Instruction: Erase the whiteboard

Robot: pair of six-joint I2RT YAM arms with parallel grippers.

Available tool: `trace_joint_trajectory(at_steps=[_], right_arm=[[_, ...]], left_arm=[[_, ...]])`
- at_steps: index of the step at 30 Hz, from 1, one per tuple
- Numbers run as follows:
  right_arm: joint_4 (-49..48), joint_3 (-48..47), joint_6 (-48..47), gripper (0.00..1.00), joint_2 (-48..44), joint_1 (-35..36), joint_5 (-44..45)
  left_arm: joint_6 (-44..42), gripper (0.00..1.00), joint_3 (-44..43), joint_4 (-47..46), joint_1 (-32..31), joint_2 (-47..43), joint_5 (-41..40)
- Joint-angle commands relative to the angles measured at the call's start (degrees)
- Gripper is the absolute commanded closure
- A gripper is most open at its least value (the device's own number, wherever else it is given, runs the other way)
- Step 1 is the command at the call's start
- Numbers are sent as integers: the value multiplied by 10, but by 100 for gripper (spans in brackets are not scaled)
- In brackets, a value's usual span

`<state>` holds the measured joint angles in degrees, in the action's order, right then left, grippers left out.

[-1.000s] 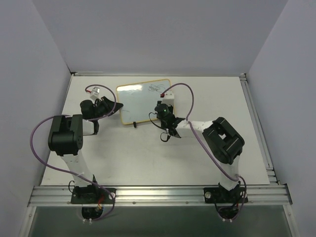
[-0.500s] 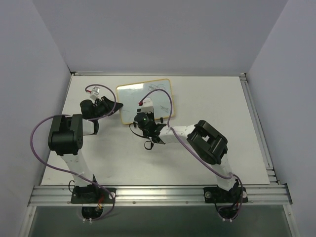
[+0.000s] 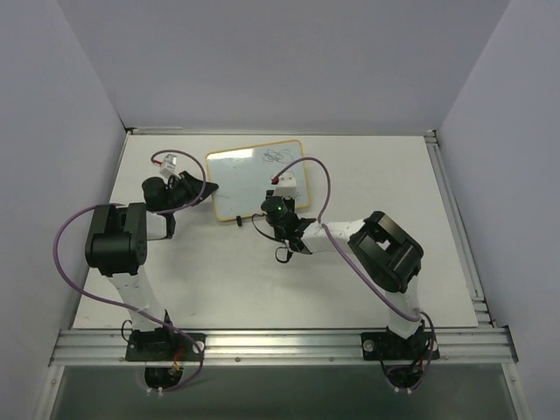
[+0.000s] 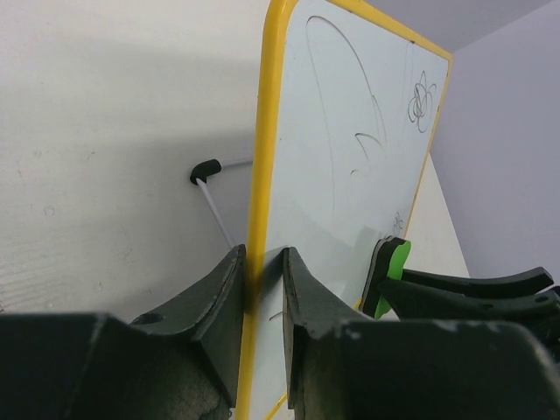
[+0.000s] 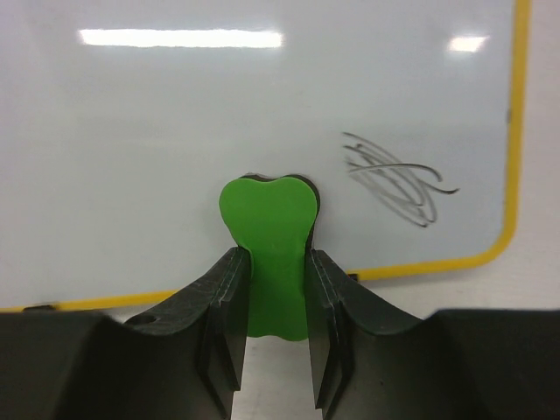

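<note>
Right end effector [image 5: 273,262] clamped on green eraser [image 5: 267,214], eraser face against board [image 5: 175,114] near its lower edge, just left of a dark scribble [image 5: 394,179]. My left end effector [image 4: 261,262] pinches board's left frame edge. Board stands propped on bench [image 3: 262,293], black foot [image 3: 240,219] at its lower edge.

Bright even light, lamp glare streaking the whiteboard [image 5: 131,131], soft shadows.
</note>
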<state>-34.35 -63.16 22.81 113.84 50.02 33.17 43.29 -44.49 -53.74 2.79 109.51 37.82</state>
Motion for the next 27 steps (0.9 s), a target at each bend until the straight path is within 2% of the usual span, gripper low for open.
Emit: trace_joint_trajectory(at_steps=[1,7,19,27], right_arm=[[45,34,-5,100,-20,-45,40],[48,29,-10,100,-25,-44,33],[87,-139,-28,100,74,35,28],[91,-153,-33,100,81,27,24]], left_arm=[[-15,86,-1,3,-1,-9,-11],[-15,86,-1,1,-1,-7,-9],[-14,86,-3,4,-2,-6,-9],[-15,86,-9,8,-1,-3,-7]])
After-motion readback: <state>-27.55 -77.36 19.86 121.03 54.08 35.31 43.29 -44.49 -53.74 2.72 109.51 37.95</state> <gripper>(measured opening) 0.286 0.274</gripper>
